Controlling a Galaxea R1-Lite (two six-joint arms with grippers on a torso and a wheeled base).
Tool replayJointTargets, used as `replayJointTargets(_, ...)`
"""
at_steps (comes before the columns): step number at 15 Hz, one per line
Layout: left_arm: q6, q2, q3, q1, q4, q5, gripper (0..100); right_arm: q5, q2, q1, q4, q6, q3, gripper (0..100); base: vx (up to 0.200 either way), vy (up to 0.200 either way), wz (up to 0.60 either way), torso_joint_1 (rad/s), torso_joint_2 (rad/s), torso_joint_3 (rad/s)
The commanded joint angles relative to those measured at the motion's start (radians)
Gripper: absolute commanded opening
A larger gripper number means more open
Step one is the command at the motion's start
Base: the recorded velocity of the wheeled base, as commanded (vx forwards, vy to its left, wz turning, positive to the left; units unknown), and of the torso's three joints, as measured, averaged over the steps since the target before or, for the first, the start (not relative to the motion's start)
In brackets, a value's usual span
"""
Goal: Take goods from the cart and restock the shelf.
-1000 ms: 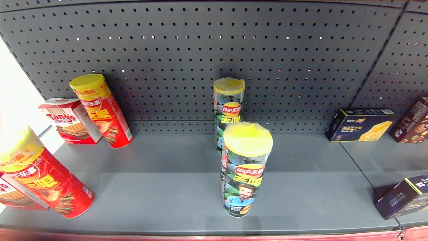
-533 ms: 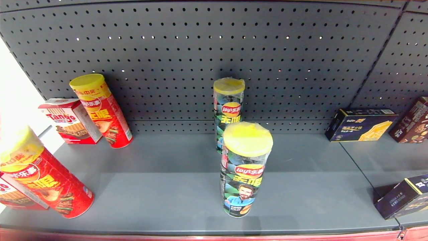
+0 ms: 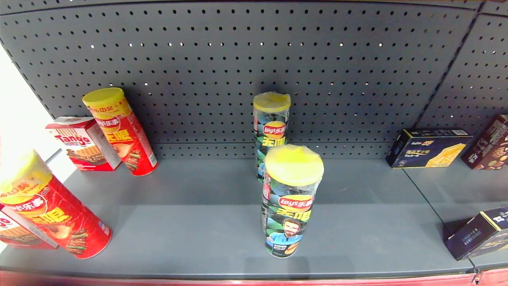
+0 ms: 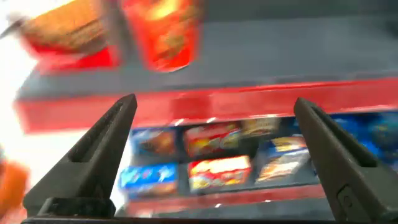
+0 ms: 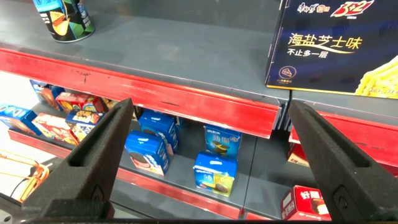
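red cans [image 3: 119, 131] [image 3: 55, 214] 2 | green cans [image 3: 271, 131] [image 3: 289, 206] 2 | upper-shelf boxes [image 3: 83, 143] [image 3: 428, 147] 5

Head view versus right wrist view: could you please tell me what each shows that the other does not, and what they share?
Only the head view: the perforated back panel, the rear red chip can, the front red chip can and the rear green chip can.
Only the right wrist view: the open right end effector and blue biscuit boxes on the level below.
Both: the front green chip can, upright on the grey shelf.
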Motion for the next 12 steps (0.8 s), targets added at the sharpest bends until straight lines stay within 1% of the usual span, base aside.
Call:
replayJointTargets(1, 0.024, 0.006, 0.011, -0.001, -0.003, -0.021, 100, 0.001, 0.001, 0.000, 0.000, 0.000, 0.000, 100, 0.000, 0.000, 0.00, 0.000, 0.00, 0.000)
replayJointTargets(2, 0.041, 0.006, 0.016, -0.001, -0.005, -0.028, 100, 0.001, 0.001, 0.000, 0.000, 0.000, 0.000, 100, 0.000, 0.000, 0.00, 0.000, 0.00, 0.000)
replayJointTargets(3, 0.041, 0.006, 0.033, -0.001, -0.012, -0.025, 100, 0.001, 0.001, 0.000, 0.000, 0.000, 0.000, 100, 0.000, 0.000, 0.00, 0.000, 0.00, 0.000)
replayJointTargets(6, 0.039, 0.006, 0.042, -0.001, -0.034, -0.024, 100, -0.001, 0.001, 0.002, 0.000, 0.003, 0.000, 100, 0.000, 0.000, 0.00, 0.000, 0.00, 0.000)
replayJointTargets(7, 0.039, 0.006, 0.042, -0.001, -0.034, -0.024, 100, -0.024, 0.001, 0.000, -0.014, 0.012, -0.015, 100, 0.000, 0.000, 0.00, 0.000, 0.00, 0.000)
replayJointTargets(8, 0.039, 0.006, 0.042, -0.001, -0.034, -0.024, 100, -0.084, 0.103, -0.006, -0.008, 0.135, -0.212, 100, 0.000, 0.000, 0.00, 0.000, 0.00, 0.000)
replayJointTargets(9, 0.039, 0.006, 0.042, -0.001, -0.034, -0.024, 100, -0.093, 0.280, 0.026, 0.021, 0.273, -0.339, 100, 0.000, 0.000, 0.00, 0.000, 0.00, 0.000)
replayJointTargets(10, 0.039, 0.006, 0.041, -0.002, -0.032, -0.024, 100, -0.088, 0.366, 0.040, 0.031, 0.259, -0.454, 100, 0.000, 0.000, 0.00, 0.000, 0.00, 0.000)
replayJointTargets(12, 0.039, 0.006, 0.041, -0.001, -0.034, -0.024, 100, -0.053, 0.460, 0.068, 0.032, 0.132, -0.486, 100, 0.000, 0.000, 0.00, 0.000, 0.00, 0.000)
